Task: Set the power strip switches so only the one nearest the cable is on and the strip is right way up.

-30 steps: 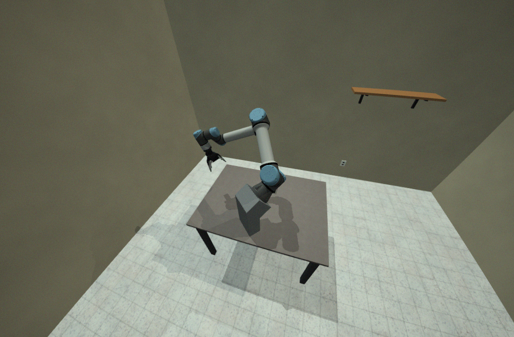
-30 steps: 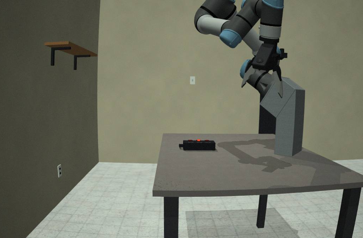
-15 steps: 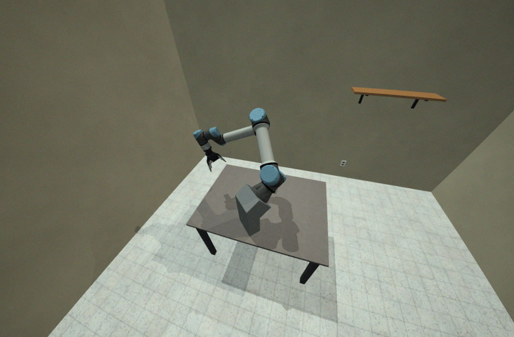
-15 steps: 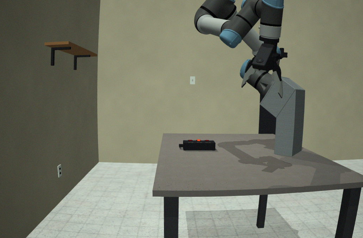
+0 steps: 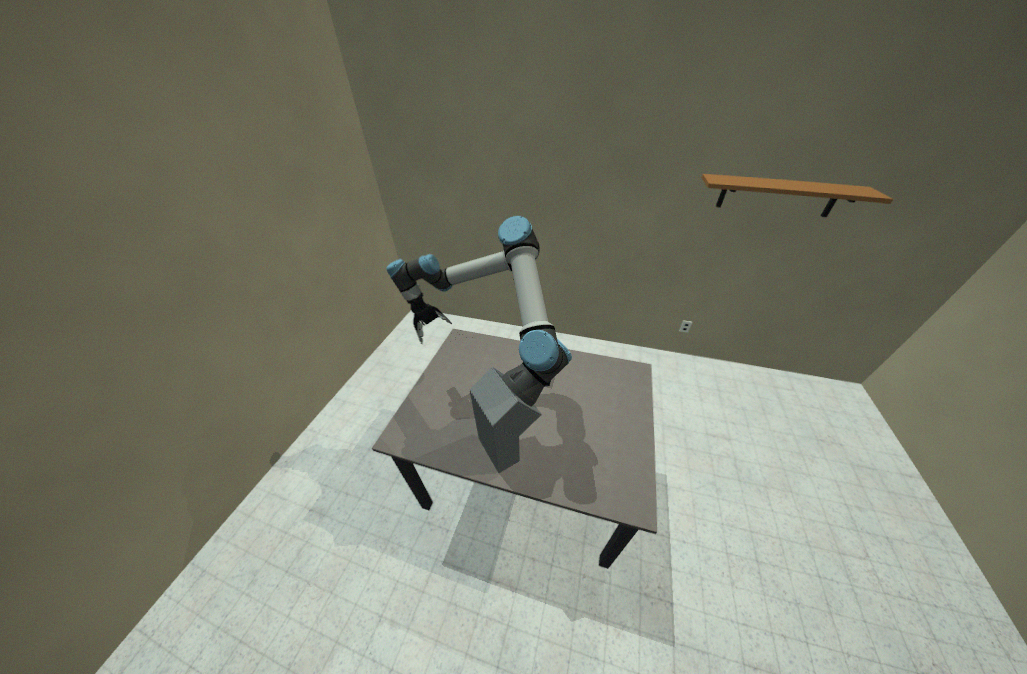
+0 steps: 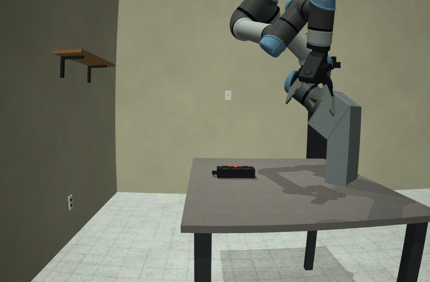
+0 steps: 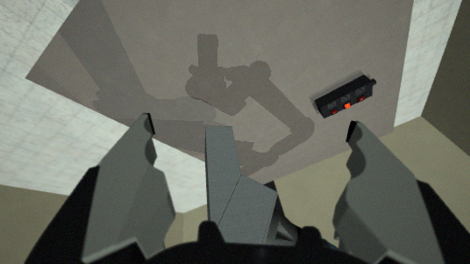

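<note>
While its middle switch glows orange, the black three-switch power strip (image 6: 234, 172) lies face-up at the grey table's (image 6: 288, 212) far-left edge, cable stub left. Up right, well apart, the dark two-jaw gripper (image 6: 310, 99) hangs w/ jaws spread, empty, prob. awaiting approach.

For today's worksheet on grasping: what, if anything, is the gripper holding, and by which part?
Nothing. The gripper hangs open high above the table, and the power strip lies untouched on it.
</note>
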{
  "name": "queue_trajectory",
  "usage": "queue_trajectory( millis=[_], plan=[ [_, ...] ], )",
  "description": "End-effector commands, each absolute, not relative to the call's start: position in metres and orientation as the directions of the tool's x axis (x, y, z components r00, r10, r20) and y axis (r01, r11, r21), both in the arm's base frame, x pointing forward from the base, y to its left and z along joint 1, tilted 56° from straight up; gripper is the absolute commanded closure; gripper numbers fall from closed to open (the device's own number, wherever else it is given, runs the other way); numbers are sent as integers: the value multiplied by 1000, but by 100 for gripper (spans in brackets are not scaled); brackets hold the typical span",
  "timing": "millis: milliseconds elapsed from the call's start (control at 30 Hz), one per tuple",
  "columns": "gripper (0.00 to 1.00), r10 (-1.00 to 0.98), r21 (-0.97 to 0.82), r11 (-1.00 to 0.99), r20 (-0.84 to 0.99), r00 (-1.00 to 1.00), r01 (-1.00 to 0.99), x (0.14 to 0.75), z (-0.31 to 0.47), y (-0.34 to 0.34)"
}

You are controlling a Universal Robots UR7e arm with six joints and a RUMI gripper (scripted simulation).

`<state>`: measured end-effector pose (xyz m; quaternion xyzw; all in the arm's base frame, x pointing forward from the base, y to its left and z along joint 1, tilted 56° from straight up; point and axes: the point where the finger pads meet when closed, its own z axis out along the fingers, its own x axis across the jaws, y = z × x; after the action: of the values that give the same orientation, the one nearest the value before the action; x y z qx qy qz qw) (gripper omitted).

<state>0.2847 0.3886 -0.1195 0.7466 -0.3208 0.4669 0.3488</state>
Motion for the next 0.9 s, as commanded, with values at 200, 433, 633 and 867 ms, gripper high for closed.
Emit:
queue_trajectory(
  millis=[200,433,633,867],
  plan=[
    [0,-169,247,-533,906,388,-809,292,-115,381],
    [0,-193,291,-510,879,437,-810,303,-108,369],
    [0,-221,334,-491,846,486,-805,314,-102,356],
    [0,-270,395,-473,786,556,-788,330,-93,337]
  ],
)
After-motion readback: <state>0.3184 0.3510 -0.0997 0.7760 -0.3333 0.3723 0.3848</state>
